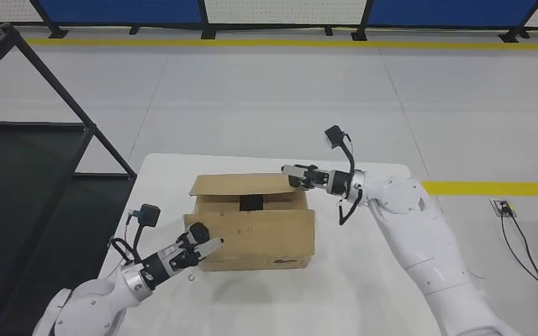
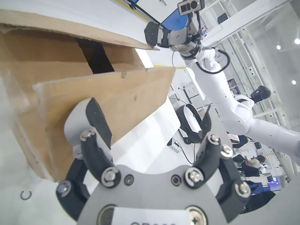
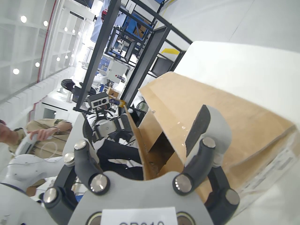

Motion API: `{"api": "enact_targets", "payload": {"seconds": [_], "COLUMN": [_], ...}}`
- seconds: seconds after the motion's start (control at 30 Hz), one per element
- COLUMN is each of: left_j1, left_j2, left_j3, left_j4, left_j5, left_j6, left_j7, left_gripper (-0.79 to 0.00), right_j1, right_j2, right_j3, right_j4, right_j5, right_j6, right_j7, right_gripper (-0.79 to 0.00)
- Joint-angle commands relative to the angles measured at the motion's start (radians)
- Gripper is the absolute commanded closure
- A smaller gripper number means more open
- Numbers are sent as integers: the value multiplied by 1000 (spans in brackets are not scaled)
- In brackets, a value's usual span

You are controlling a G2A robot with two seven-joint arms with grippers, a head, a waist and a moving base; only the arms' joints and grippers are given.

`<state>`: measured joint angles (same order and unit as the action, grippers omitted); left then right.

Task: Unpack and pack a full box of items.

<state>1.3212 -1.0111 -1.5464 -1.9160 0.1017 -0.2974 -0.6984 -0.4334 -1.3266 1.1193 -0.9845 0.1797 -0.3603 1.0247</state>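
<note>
Surface: white table [image 1: 361,277] on a pale floor with a yellow line beyond it; the cardboard box [image 1: 252,231] sits mid-table.
Left fingers: your left fingers [image 2: 98,120] are spread and hold nothing; one pad is just in front of the near flap [image 2: 105,94].
Left gripper: the left gripper [image 1: 204,244] is low at the box's near-left corner.
Right fingers: your right fingers [image 3: 201,127] are also apart. The edge of the far flap [image 3: 211,99] runs between them and isn't pinched.
Right gripper: the right gripper [image 1: 300,177] is at the far flap's right corner, on the far-right side of the box.
Box top: both long flaps are partly lifted, with a dark gap [image 1: 250,202] between them. You can't tell what is inside.
Progress: near the end, by my read. You're closing the box, no item is out any more, and all the unpacking and repacking is done.
Top view: shows both arms at opposite corners of the box.
Left wrist view: shows from the side the right gripper touching the far flap's corner, and the near flap tilted up.
Right wrist view: looks under the far flap into the dark interior, with the left gripper farther off past the box.
</note>
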Motion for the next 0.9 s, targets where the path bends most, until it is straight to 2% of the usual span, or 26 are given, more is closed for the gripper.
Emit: {"api": "enact_targets", "payload": {"seconds": [0.0,0.1,0.4,0.5,0.63,0.87], "left_j1": [-8,-24,-72,-87,-105,-133], "left_j2": [-1,-2,-5,-6,-9,-13], "left_j3": [13,27,65,78,96,123], "left_j4": [2,10,34,43,54,67], "left_j5": [16,30,46,62,65,97], "left_j6": [7,16,40,52,66,92], "left_j7": [13,20,30,40,53,77], "left_gripper": [-785,-785,-785,-785,-785,-785], "right_j1": [6,13,-3,-7,7,34], "right_j2": [3,4,4,4,2,-3], "right_j3": [7,9,6,3,1,-11], "right_j4": [6,14,0,-2,20,64], "right_j5": [26,36,39,69,122,170], "right_j6": [57,97,111,216,307,376], "right_j7": [41,35,24,36,79,105], "right_gripper": [-785,-785,-785,-785,-785,-785]}}
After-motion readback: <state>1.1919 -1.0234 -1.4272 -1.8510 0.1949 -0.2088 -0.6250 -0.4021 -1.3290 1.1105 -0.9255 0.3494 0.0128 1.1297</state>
